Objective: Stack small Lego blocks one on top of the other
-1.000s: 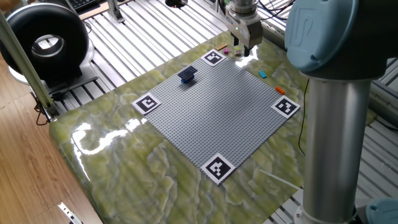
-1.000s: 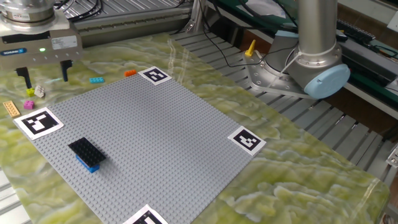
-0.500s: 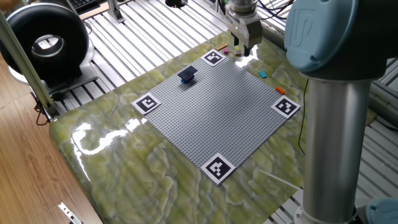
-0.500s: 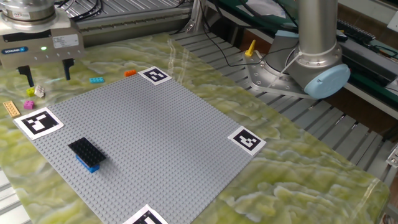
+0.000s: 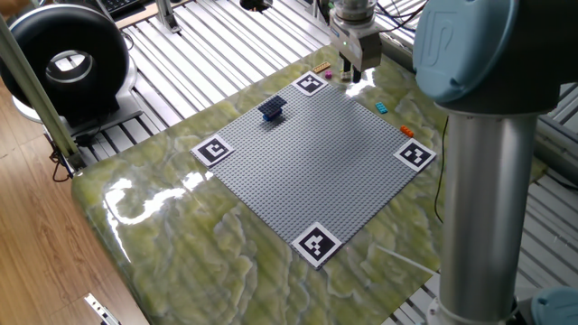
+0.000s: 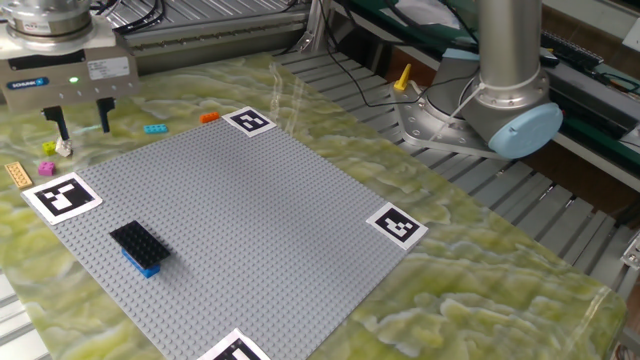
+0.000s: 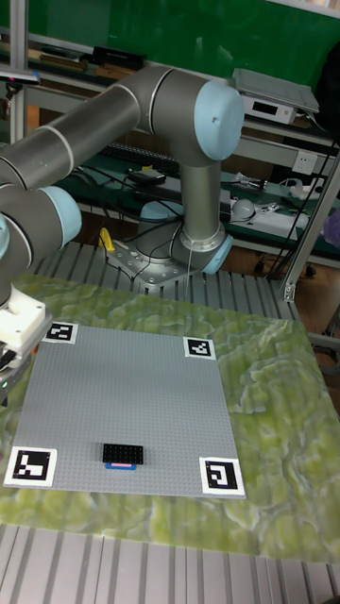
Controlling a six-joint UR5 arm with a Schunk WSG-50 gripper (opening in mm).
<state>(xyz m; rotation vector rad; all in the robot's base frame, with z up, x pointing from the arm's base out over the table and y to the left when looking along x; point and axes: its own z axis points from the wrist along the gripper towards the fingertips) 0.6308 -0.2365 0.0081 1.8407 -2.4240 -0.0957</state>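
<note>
The big grey plate [image 6: 250,220] has one small stack [image 6: 137,247] near an edge: a black block on a pink one and a blue one. The gripper [image 6: 83,125] hangs half open and empty past the far corner, above loose blocks [image 6: 55,148]. Most stacking is left.

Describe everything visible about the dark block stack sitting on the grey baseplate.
The dark block stack is three studded plastic bricks: a black rectangular one on top of a pink one and a blue one whose edge shows below it. In the tall fixed view a pinkish strip shows under the black brick. It lies flat on the grey baseplate, near the edge between two marker squares. Nothing else touches it; the end effector is apart, beyond the baseplate's corner.
</note>
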